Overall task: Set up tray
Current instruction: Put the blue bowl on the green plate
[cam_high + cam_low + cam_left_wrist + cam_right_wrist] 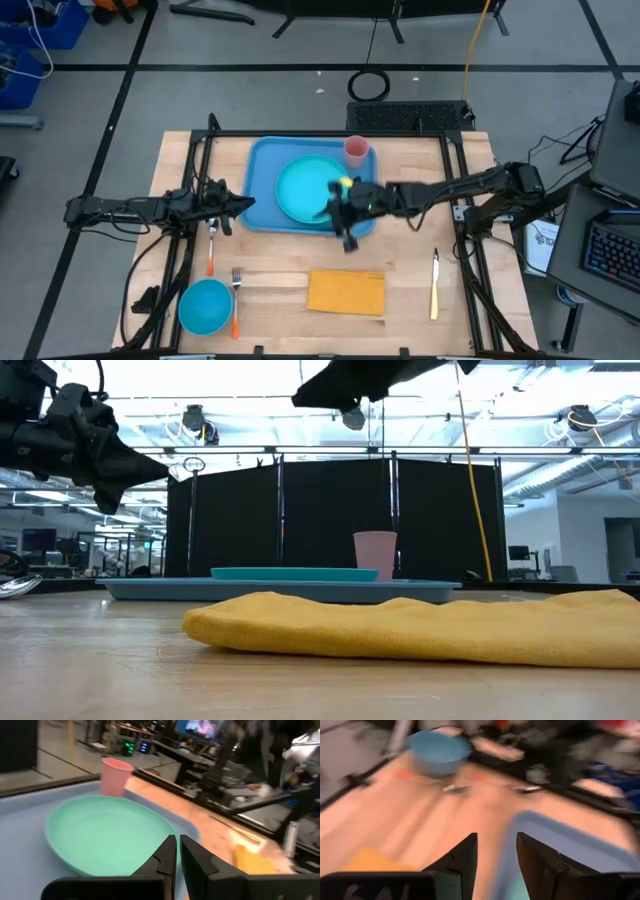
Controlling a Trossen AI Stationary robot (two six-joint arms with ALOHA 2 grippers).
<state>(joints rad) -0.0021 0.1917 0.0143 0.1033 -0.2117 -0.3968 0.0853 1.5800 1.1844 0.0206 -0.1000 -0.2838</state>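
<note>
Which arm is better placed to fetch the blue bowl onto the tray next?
Left, probably. The left gripper hangs at the tray's left edge, on the same side as the blue bowl at the table's front left. The right gripper hangs over the tray's front right, farther from the bowl.

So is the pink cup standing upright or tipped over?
Upright. The pink cup stands on its base with its open mouth up, in the back corner of the tray, beside the teal plate.

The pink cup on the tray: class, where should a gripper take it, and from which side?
Grip the pink cup around its upper wall from above. It stands upright in the tray's far right corner, beside the teal plate, so the right gripper, now open, is probably better placed.
</note>
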